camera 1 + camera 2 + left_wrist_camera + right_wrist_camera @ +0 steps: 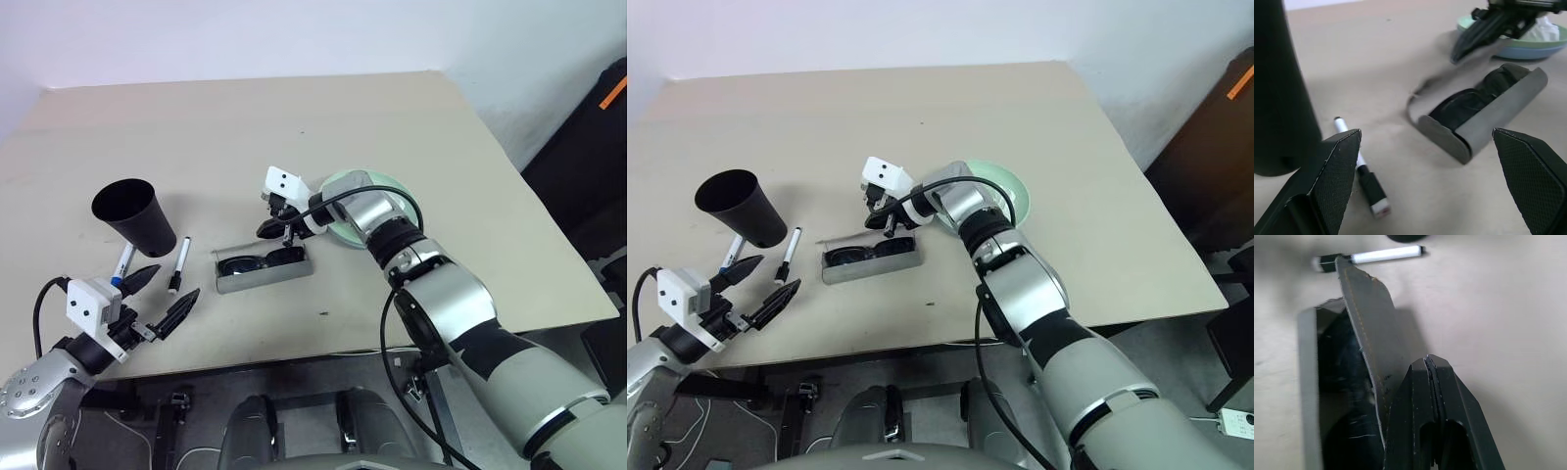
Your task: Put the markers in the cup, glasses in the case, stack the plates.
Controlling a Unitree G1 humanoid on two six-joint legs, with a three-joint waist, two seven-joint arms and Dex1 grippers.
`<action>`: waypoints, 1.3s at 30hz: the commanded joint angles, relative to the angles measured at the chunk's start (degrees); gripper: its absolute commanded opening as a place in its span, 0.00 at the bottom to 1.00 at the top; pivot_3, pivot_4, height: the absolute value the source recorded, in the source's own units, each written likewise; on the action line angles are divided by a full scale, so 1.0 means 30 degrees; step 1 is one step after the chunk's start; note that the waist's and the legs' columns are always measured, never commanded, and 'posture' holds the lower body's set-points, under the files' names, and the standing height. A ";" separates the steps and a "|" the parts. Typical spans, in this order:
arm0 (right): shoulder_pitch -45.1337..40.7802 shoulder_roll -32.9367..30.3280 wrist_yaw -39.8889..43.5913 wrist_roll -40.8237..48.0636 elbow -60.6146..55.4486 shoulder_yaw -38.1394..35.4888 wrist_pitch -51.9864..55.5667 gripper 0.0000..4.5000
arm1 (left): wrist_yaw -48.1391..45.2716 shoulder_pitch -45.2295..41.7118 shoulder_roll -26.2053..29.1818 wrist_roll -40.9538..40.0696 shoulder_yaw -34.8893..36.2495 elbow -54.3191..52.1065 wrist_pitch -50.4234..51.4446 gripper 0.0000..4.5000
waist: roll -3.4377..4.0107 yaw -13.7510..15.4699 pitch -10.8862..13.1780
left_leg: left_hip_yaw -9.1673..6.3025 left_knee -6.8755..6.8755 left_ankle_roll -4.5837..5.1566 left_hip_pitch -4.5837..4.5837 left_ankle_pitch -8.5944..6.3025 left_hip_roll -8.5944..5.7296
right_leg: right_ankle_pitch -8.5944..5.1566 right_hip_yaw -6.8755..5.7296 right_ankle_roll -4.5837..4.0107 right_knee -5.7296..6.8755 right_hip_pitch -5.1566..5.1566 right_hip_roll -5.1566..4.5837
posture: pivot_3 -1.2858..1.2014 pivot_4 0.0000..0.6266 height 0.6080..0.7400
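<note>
The black cup (132, 211) stands upright at the left. Two markers lie beside it: the blue-capped one (122, 264) and the black-capped one (178, 264). My left gripper (162, 294) hovers open just in front of them, nothing between its fingers. The grey case (265, 272) lies open in the middle with the black glasses (1469, 103) inside, its flap (1366, 333) standing up. My right gripper (1429, 361) is shut and empty, just above the case beside the flap. The mint green plate (367, 206) sits on the light blue one (1528, 49), behind the right arm.
The tan table (294, 127) has open room behind the cup and the case. Its front edge (294, 357) runs close to my left gripper. A dark object (598, 147) stands off the table at the right.
</note>
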 commanded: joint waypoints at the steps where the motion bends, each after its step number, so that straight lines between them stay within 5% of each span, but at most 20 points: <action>1: 0.1412 -0.0190 0.1128 0.0977 -0.4067 0.0497 0.1743 0.01 | 0.0197 0.0375 0.0017 -0.0433 0.0855 -0.0956 -0.0088 1.00 | 0.0003 0.0006 0.0001 | 0.0001 -0.0001 0.0000 0.0001 0.0000 -0.0001 | 0.0001 0.0001 0.0001 0.0001 0.0000 -0.0003 | 0.52 0.24 0.89; 7: 0.3302 -0.0389 0.0709 0.1628 -0.7184 0.1181 0.4190 0.01 | 0.0517 0.0767 -0.0030 -0.0621 0.1263 -0.1156 -0.0041 1.00 | 0.0000 0.0001 0.0000 | -0.0008 0.0012 -0.0003 0.0005 0.0002 -0.0003 | -0.0001 -0.0006 -0.0004 0.0020 0.0000 -0.0001 | 0.52 0.24 0.89; 16: 0.4579 -0.1157 0.0714 0.4870 -1.0906 -0.0401 0.3051 0.01 | 0.1220 0.1535 -0.0242 -0.2284 0.3030 -0.2035 0.0737 1.00 | -0.0002 0.0011 -0.0001 | -0.0009 0.0012 -0.0002 0.0000 0.0002 -0.0008 | 0.0000 -0.0010 0.0002 0.0012 0.0003 0.0005 | 0.52 0.24 0.89; 21: 0.5000 -0.1801 0.0330 0.5748 -1.1472 -0.0320 0.4118 0.01 | 0.3747 0.2644 0.0642 -0.2853 0.5122 -0.3018 0.3850 1.00 | -0.0008 -0.0009 -0.0004 | -0.0021 0.0014 -0.0003 0.0033 0.0002 -0.0005 | -0.0004 -0.0010 -0.0005 0.0020 0.0023 0.0013 | 0.52 0.24 0.89; 28: 0.5201 -0.2054 -0.0565 0.6270 -1.1521 -0.0224 0.4814 0.01 | 0.6794 0.1417 0.2776 -0.1597 0.5368 -0.2829 0.7943 1.00 | -0.0028 0.0028 -0.0016 | -0.0031 0.0027 -0.0004 0.0037 0.0003 -0.0014 | -0.0005 -0.0015 -0.0007 0.0025 0.0035 0.0015 | 0.52 0.24 0.89; 39: 0.5518 -0.2666 -0.1841 0.6437 -1.1564 -0.0229 0.5384 0.01 | 0.9931 -0.4634 0.5381 -0.0536 0.2854 0.0078 1.4687 1.00 | -0.0019 0.0008 -0.0010 | -0.0028 0.0012 -0.0011 0.0033 0.0008 -0.0016 | 0.0002 -0.0012 0.0006 0.0024 0.0027 0.0027 | 0.52 0.24 0.89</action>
